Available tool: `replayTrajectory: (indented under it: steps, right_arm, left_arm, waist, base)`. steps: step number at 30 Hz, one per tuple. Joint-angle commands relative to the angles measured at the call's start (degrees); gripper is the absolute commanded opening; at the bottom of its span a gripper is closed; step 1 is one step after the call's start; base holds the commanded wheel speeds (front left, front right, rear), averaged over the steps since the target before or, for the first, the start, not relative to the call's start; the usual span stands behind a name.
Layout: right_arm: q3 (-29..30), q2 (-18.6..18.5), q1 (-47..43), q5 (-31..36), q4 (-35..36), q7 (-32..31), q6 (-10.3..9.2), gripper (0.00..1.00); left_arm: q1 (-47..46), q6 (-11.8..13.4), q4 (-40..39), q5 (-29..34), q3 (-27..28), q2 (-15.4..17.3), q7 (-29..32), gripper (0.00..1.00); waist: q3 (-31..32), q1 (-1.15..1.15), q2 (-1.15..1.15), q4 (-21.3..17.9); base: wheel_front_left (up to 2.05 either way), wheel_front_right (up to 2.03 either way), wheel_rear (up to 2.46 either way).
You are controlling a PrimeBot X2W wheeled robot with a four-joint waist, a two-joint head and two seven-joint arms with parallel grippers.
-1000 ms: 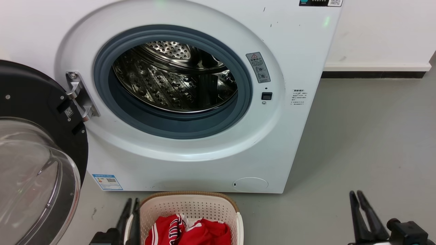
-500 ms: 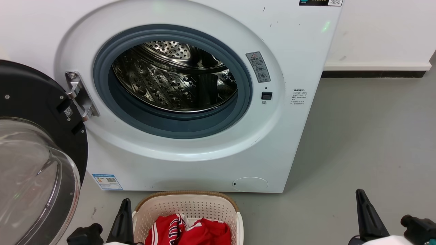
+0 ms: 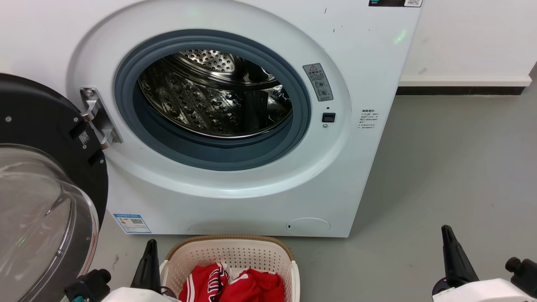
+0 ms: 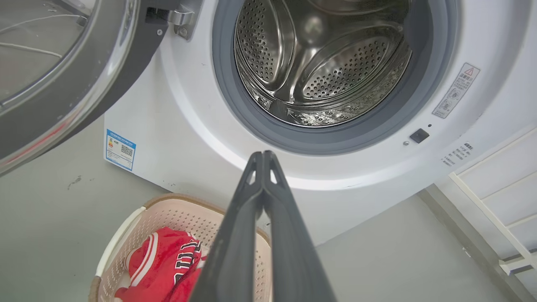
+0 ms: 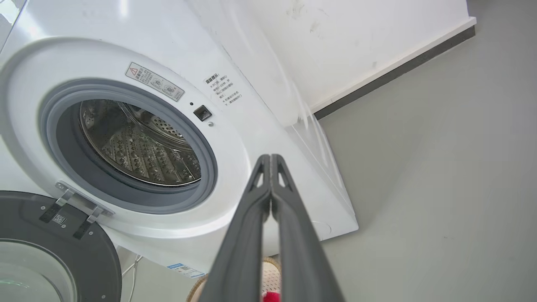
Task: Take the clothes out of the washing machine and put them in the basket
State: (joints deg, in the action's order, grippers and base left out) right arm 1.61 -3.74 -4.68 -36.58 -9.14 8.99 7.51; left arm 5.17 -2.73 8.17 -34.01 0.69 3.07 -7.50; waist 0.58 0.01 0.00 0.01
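While the left jaws and the right jaws are each pressed shut with nothing between them, the left pair stands just beside the basket (image 3: 226, 256) and the right pair well apart over the grey floor (image 3: 440, 167). The clothes (image 3: 235, 287) lie in the basket, which stands just before the washing machine (image 3: 235, 209). The machine's door (image 3: 37, 126) hangs open at the left, exposing the steel drum (image 3: 209, 100).

Red warning-triangle sticker (image 3: 317, 82) on washing machine (image 3: 251, 201) front; wording illegible

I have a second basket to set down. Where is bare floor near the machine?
Bare floor lies right of the washing machine, bordered by the skirting board and the right end effector. Left is crowded: open door, basket, left end effector.
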Motion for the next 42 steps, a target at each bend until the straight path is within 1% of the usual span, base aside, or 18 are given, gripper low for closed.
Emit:
replayTrajectory:
  steps: [1, 19, 42]
  right_arm:
    - [0.1, -0.5, 1.7, -2.2, 0.5, -0.3, 0.0, 0.0]
    - [0.5, -0.9, 4.2, -17.1, -0.9, -3.6, 0.0, 0.0]
    - [1.3, -0.9, 6.9, -32.9, -2.4, -7.6, -0.01, 0.0]
  left_arm:
    - [-1.8, -0.4, -0.4, -2.1, 0.4, 0.1, 0.4, 0.0]
    - [-4.4, -1.6, 1.3, -17.0, 1.8, 0.1, 4.0, 0.0]
    - [-7.4, -2.9, 3.0, -33.0, 3.4, 0.0, 7.9, 0.0]
  waist:
    - [0.0, 0.0, 0.0, 0.0]
    - [-0.2, 0.0, 0.0, 0.0]
    - [-0.3, 0.0, 0.0, 0.0]
  base:
    - [0.0, 0.0, 0.0]
    - [0.0, 0.0, 0.0]
    - [0.0, 0.0, 0.0]
